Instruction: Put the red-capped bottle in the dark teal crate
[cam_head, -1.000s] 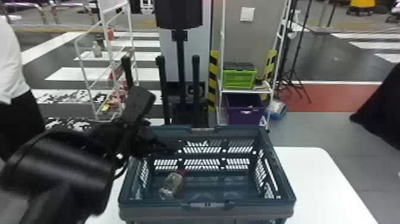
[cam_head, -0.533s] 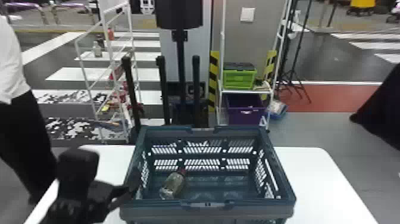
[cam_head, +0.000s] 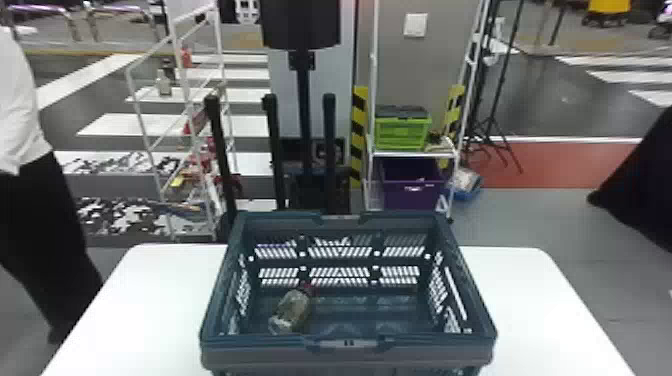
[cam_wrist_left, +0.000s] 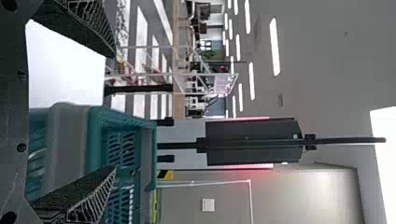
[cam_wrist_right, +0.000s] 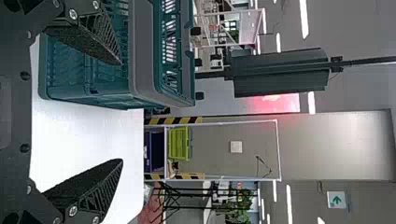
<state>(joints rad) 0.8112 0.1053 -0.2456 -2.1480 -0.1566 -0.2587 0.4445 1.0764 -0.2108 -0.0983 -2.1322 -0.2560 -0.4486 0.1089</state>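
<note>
The red-capped bottle (cam_head: 290, 311) lay on its side inside the dark teal crate (cam_head: 260, 354), in its left part, cap angled toward the far wall. The crate's four walls stood around it, the near one between it and the robot's side. White table (cam_head: 117, 312) spread to both sides of the crate.

The left gripper (cam_wrist_left: 115, 112) had its fingers spread with nothing between them, one seen against the crate. The right gripper (cam_wrist_right: 122, 112) was likewise spread and empty, one finger seen against the crate, the other against the table to the crate's right.

Beyond the crate's far wall rose a thick black pole (cam_head: 304, 110) and shorter black posts (cam_head: 328, 135). Behind the crate to the left was a white frame rack (cam_head: 175, 42); behind it to the right, a shelf (cam_head: 412, 154) bore a lime-green box (cam_head: 400, 134) above a purple bin (cam_head: 412, 196), with a black tripod (cam_head: 492, 105) farther right.
</note>
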